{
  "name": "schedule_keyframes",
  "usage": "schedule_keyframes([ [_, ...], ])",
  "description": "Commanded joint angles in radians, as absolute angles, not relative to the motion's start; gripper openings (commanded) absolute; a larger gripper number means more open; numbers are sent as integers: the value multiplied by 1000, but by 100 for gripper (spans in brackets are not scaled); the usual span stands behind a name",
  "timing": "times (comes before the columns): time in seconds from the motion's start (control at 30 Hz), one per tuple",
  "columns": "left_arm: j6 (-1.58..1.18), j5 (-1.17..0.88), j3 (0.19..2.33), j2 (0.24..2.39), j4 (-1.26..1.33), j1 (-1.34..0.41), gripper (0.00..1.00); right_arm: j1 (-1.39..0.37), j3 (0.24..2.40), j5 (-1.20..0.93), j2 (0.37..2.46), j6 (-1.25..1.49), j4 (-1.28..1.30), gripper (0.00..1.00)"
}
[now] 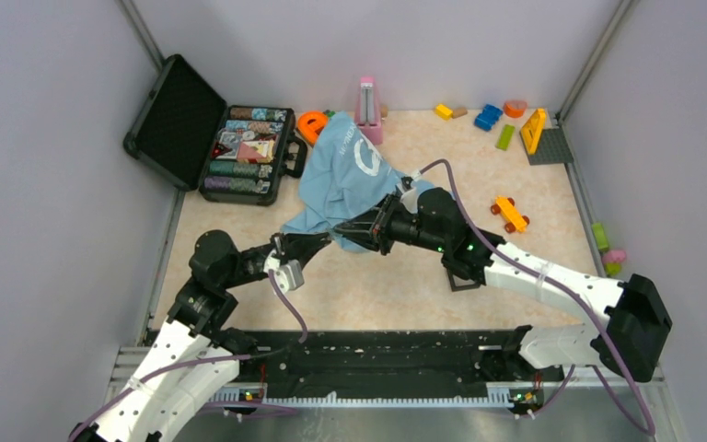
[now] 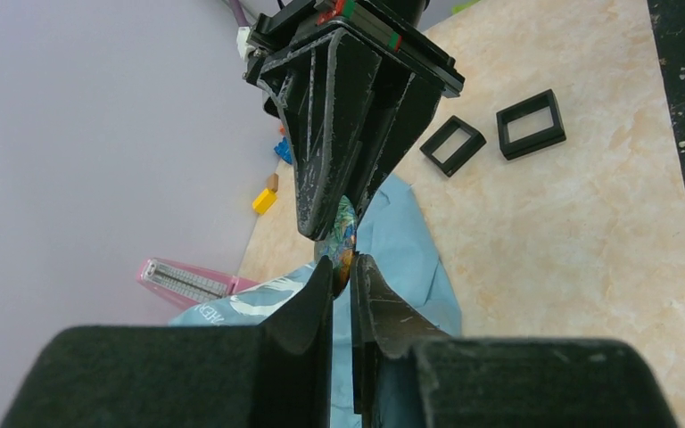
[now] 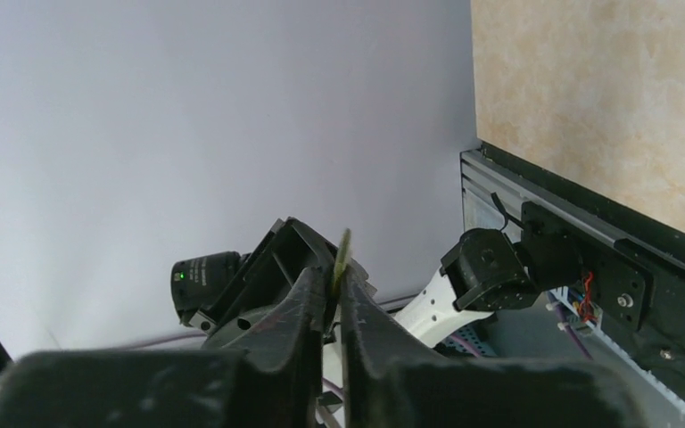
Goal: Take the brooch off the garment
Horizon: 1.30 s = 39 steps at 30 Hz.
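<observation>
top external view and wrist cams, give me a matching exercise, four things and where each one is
Things: 1 brooch; 2 t-shirt; 3 pink metronome; 4 orange toy car.
Places: a at the back wall; b alone, right of the t-shirt; c between the right gripper's tips; d bunched mid-table.
Pairs: 1-c; 2-d; 3-a; 4-b.

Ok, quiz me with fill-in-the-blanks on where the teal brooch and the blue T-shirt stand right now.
1. The right gripper clamps the tiny round teal-green brooch edge-on; its fingers are ____.
2. The left gripper meets it tip to tip at the near end of the light blue cotton T-shirt, whose circular logo is ____.
3. In the left wrist view, ____ black square frames lie on the beige table.
Missing: shut; white; two.
</observation>
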State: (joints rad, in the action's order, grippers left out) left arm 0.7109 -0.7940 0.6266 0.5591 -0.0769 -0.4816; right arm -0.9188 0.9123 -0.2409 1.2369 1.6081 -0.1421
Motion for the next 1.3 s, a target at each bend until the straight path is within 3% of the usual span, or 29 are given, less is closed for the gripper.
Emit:
schedule_keyframes([
  [0.0, 708, -811, 662, 559, -66, -487, 17, -934, 923, -246, 1235, 1614, -217, 1],
  [0.07, 690, -799, 664, 562, -71, -487, 30, -935, 916, -228, 1231, 1594, -223, 0],
  [0.13, 651, -777, 669, 566, -80, -487, 58, -934, 912, -208, 1226, 1552, -226, 0],
  [0.17, 629, -762, 672, 568, -85, -487, 79, -934, 909, -203, 1226, 1513, -239, 0],
  [0.2, 607, -750, 673, 569, -87, -488, 86, -934, 906, -199, 1224, 1463, -257, 0],
  [0.5, 352, -733, 607, 525, 100, -487, 92, -933, 869, -372, 1236, 993, -521, 0],
  [0.63, 245, -745, 555, 510, 244, -488, 94, -933, 844, -444, 1273, 1021, -638, 0],
  [0.83, 245, -750, 552, 509, 254, -489, 96, -935, 839, -501, 1331, 1082, -747, 0],
  [1.27, 290, -799, 560, 515, 229, -489, 87, -937, 836, -487, 1335, 1096, -754, 0],
])
